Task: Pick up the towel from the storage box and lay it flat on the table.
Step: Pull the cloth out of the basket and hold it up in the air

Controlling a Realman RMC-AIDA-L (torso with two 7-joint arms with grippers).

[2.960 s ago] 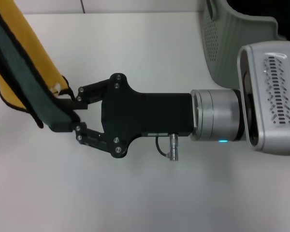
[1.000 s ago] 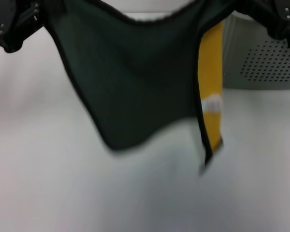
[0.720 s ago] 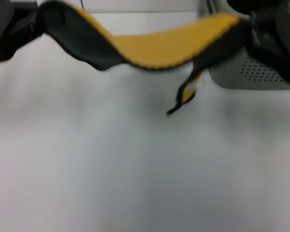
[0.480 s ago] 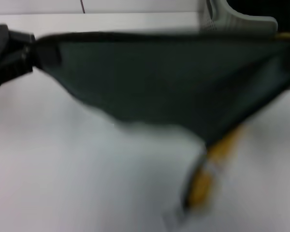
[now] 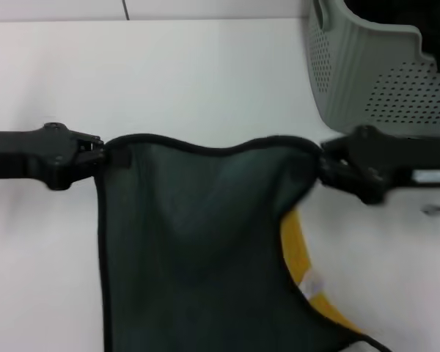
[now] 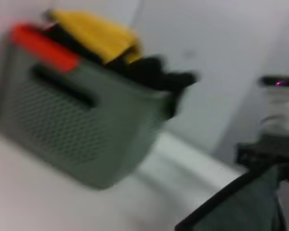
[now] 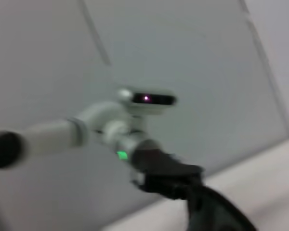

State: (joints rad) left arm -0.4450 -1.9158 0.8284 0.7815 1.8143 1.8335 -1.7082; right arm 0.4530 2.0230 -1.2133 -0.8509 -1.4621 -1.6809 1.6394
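Overhead, towel [image 5: 198, 249] hung spread above table [image 5: 205, 81], dark green-grey face toward camera, black-bound top edge stretched between both grippers. Left gripper [image 5: 95, 150] clamped shut on left top corner; right gripper [image 5: 324, 165] clamped shut on right top corner. Yellow reverse showed at lower right fold, with small white label [image 5: 309, 282] (writing unreadable). Storage box [image 5: 374, 81] stood at far right, well behind towel. Left wrist view: storage box [image 6: 77, 125] held yellow, black and red items.
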